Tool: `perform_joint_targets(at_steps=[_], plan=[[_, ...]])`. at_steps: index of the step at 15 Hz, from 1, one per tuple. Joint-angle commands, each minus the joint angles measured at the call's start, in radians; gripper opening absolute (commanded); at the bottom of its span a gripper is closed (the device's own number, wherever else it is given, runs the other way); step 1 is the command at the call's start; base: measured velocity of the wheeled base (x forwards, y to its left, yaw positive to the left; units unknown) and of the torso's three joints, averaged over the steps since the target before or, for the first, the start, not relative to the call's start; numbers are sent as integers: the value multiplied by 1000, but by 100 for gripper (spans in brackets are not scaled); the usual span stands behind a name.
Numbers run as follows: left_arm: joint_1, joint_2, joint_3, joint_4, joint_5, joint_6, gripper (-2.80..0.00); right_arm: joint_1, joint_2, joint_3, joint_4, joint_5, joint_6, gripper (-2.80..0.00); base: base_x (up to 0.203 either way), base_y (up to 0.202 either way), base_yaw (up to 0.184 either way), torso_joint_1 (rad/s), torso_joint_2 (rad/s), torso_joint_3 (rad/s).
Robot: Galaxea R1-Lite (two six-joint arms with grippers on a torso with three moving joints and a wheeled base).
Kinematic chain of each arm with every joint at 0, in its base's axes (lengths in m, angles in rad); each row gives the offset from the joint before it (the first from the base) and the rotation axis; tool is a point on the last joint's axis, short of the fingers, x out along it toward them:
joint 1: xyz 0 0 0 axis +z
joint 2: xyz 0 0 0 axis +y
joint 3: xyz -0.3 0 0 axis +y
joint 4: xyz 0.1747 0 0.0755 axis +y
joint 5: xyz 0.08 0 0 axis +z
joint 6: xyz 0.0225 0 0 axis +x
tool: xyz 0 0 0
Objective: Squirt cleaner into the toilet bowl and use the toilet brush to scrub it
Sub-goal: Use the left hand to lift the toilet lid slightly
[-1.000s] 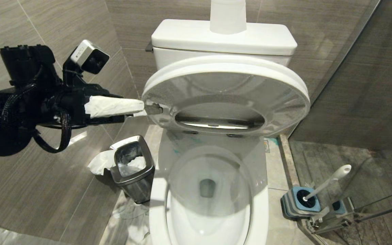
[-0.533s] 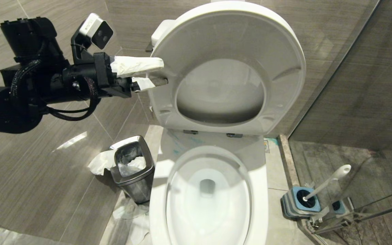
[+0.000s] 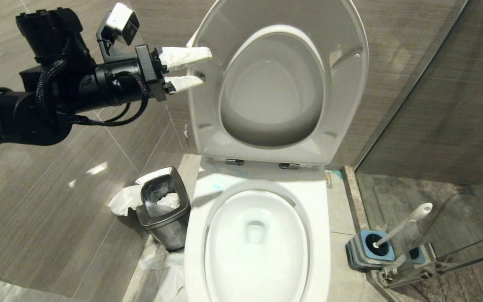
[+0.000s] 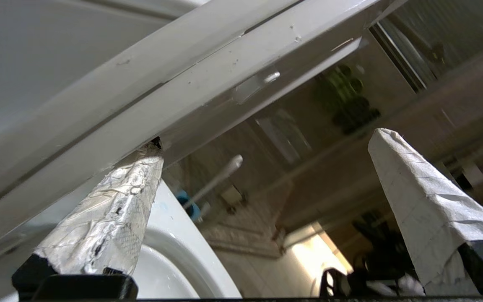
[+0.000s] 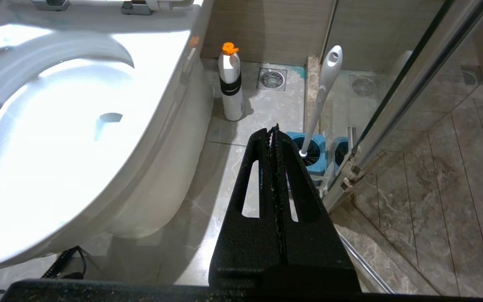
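Note:
The white toilet bowl (image 3: pixel 195 251) stands uncovered, its seat and lid (image 3: pixel 208 113) tipped up against the tank. Pale blue cleaner smears (image 3: pixel 221 178) mark the porcelain behind the bowl. My left gripper (image 3: pixel 204 67) is open at the raised seat's left edge. One taped finger (image 4: pixel 115 201) touches the seat's rim and the other (image 4: pixel 417 197) stands free. The toilet brush (image 3: pixel 403 222) leans in its blue holder (image 3: pixel 365 251) on the floor right of the toilet. My right gripper (image 5: pixel 274 130) is shut and empty, held higher than the bowl (image 5: pixel 170 138), away from the brush handle (image 5: pixel 323 92).
A steel bin (image 3: pixel 164 209) stuffed with paper stands left of the toilet, with tissue on the floor around it. A white bottle with an orange cap (image 5: pixel 231 88) stands by the wall next to a floor drain (image 5: pixel 271 78). A glass shower partition (image 3: pixel 434 105) closes the right side.
My left gripper has risen, swinging the seat and lid from half-lowered up to upright. The bowl, which they had shaded, now lies uncovered. The right arm has kept still.

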Motion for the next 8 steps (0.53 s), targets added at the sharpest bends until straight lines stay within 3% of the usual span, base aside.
perform_joint_targets(at_steps=[1, 6, 8], plan=[[0, 48, -60, -4, 62, -17, 0, 0, 0, 0, 0, 0, 0, -280, 0, 0, 0, 0, 0, 0], [-2, 71, -89, -3, 115, -12, 0, 0, 0, 0, 0, 0, 0, -280, 0, 0, 0, 0, 0, 0], [-24, 89, -123, -3, 195, -10, 0, 0, 0, 0, 0, 0, 0, -280, 0, 0, 0, 0, 0, 0]])
